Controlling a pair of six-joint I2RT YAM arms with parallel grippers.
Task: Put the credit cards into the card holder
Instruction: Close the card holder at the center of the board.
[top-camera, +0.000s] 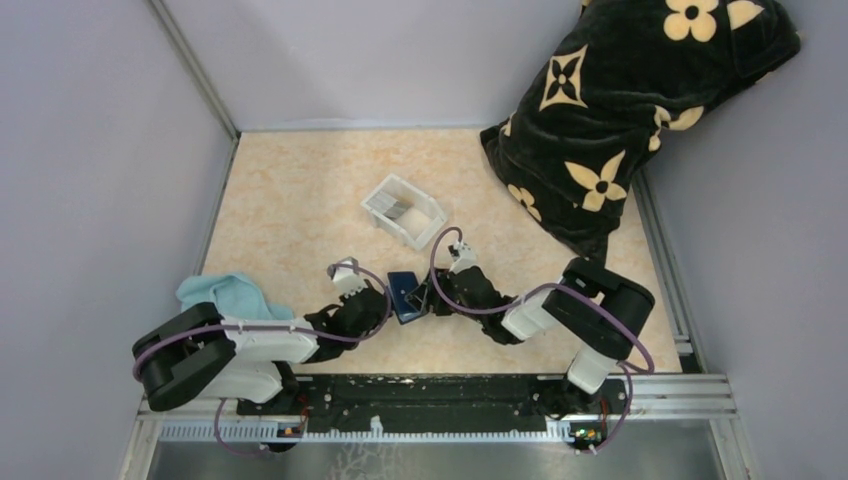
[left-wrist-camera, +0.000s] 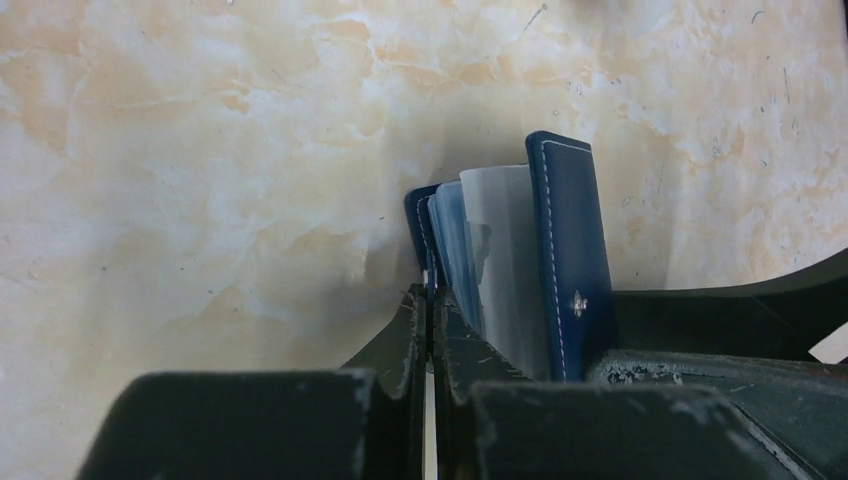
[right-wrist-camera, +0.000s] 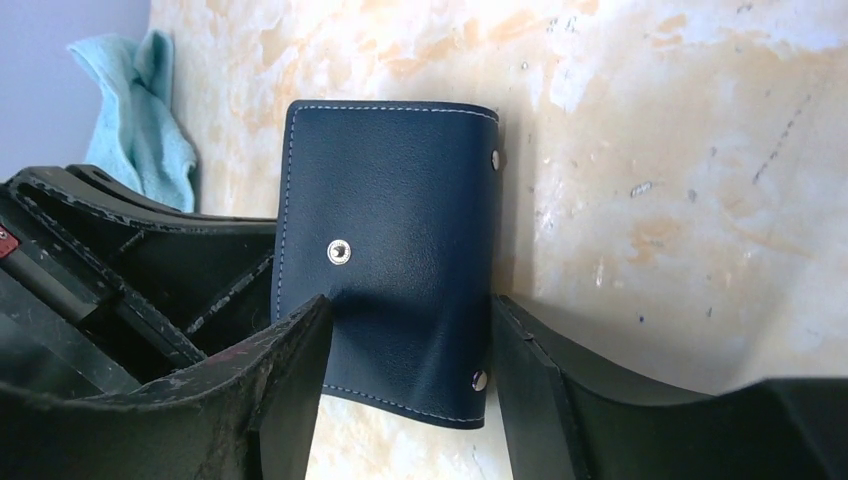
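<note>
Card holder: navy, folded. You have it on edge on the surface, in the near half, between your two end effectors.
Position against right end effector: the outer face is turned to your right wrist camera. One finger overlaps the stitched edge and the other stands just beside the spine edge.
Right end effector state: open, with the jaws apart and straddling the card holder.
Position against left end effector: the thin outer flap runs straight into your pinched fingertips.
Left end effector state: closed, gripping that flap of the card holder.
Interior: clear, pale-blue sleeves, fanned between the two covers.
Markings: one snap stud on the outer face, small rivets along the spine and white stitching around the edge.
White tray: farther back on the surface, well apart. The grey contents are too small to identify.
Cloth: light blue and crumpled, beside your left arm.
Cushion: black with tan flower and star motifs, in the far right corner.
</note>
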